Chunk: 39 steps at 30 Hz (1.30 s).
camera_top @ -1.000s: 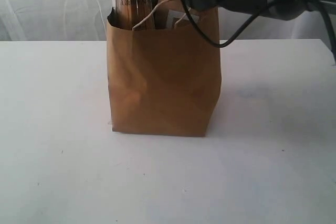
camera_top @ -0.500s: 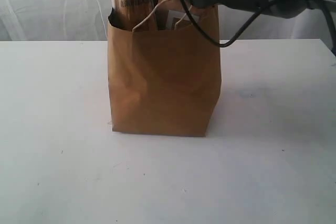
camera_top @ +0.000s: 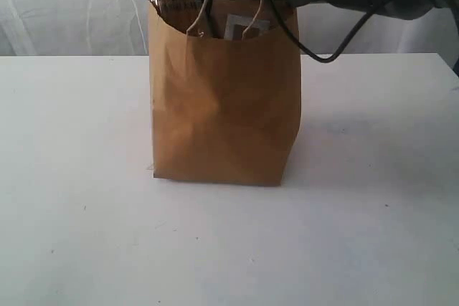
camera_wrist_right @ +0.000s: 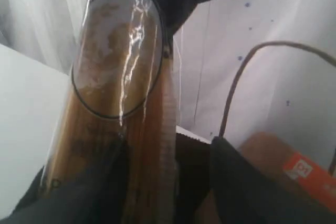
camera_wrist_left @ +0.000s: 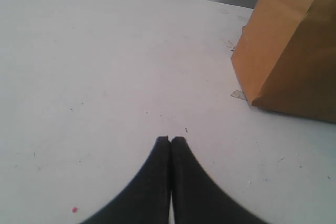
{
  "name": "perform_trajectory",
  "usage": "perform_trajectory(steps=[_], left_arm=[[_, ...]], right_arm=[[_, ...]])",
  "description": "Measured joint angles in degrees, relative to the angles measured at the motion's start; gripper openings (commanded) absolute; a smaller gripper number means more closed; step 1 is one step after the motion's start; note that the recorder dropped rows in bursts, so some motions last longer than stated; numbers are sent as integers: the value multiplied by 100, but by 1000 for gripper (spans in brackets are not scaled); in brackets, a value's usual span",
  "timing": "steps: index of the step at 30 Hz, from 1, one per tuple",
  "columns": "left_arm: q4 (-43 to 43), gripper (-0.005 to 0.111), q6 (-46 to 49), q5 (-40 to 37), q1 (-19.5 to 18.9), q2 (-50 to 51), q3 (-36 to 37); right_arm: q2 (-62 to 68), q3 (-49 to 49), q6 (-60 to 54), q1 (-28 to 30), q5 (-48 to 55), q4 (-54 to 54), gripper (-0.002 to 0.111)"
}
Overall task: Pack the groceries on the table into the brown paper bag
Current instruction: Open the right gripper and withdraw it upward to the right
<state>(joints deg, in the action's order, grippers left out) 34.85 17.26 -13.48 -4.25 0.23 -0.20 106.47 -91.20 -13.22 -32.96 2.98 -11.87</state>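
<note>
while the glossy spaghetti packet [camera_wrist_right: 118, 77] pokes from the creased brown paper bag [camera_top: 226, 105] on the white tabletop [camera_top: 373, 213], dark right fingers [camera_wrist_right: 247, 187] flank it; clamped or not, i cannot tell. tapered left fingers [camera_wrist_left: 157, 182] are pressed together near the bag.

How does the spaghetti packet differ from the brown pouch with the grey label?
The spaghetti packet is clear, shiny plastic; the brown pouch is opaque with a grey label. The packet rises well above the paper bag's rim; the pouch only just peeks over it. Both stand inside the bag.
</note>
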Motion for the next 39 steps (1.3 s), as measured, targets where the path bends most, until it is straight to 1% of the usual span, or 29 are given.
perform_trajectory(steps=[1,3,5,6,7,8,9,10,11,12,13,16,17,18,19,22,23,24,25,28,32,39], left_arm=[[0,0,0,0,0,0,0],[0,0,0,0,0,0,0],[0,0,0,0,0,0,0],[0,0,0,0,0,0,0],[0,0,0,0,0,0,0],[0,0,0,0,0,0,0],[0,0,0,0,0,0,0],[0,0,0,0,0,0,0],[0,0,0,0,0,0,0],[0,0,0,0,0,0,0],[0,0,0,0,0,0,0],[0,0,0,0,0,0,0],[0,0,0,0,0,0,0],[0,0,0,0,0,0,0],[0,0,0,0,0,0,0],[0,0,0,0,0,0,0],[0,0,0,0,0,0,0],[0,0,0,0,0,0,0],[0,0,0,0,0,0,0],[0,0,0,0,0,0,0],[0,0,0,0,0,0,0],[0,0,0,0,0,0,0]], right_arm=[[-13,0,0,0,-229,0,45],[-109,0,40,0,-298,0,44],[-421,0,120,0,-298,0,31],[-573,0,120,0,-167,0,14],[-884,0,120,0,239,50,4],[-1064,0,63,28,537,171,0],[-1369,0,-23,119,1193,579,0],[-1518,0,-24,195,1600,878,0],[-1748,0,63,394,2339,1449,0],[-1858,0,173,542,2718,1754,0],[-2097,72,424,874,3231,2289,0],[-2597,428,1017,1528,3758,2718,0],[-3050,855,1532,1883,3902,2845,0],[-3359,1183,1752,2032,3871,2879,0],[-4078,2009,2041,2211,3499,2892,0],[-5325,3240,2260,2265,2851,2844,0],[-5659,3492,2377,2265,2785,2755,0],[-6448,3961,2681,2265,2896,2525,0],[-6751,4085,2789,2265,3002,2453,0],[-7765,4281,2925,2265,3553,2334,0],[-8859,4306,2977,2265,4190,2314,0],[-10379,4361,2988,2265,4251,2301,0]])
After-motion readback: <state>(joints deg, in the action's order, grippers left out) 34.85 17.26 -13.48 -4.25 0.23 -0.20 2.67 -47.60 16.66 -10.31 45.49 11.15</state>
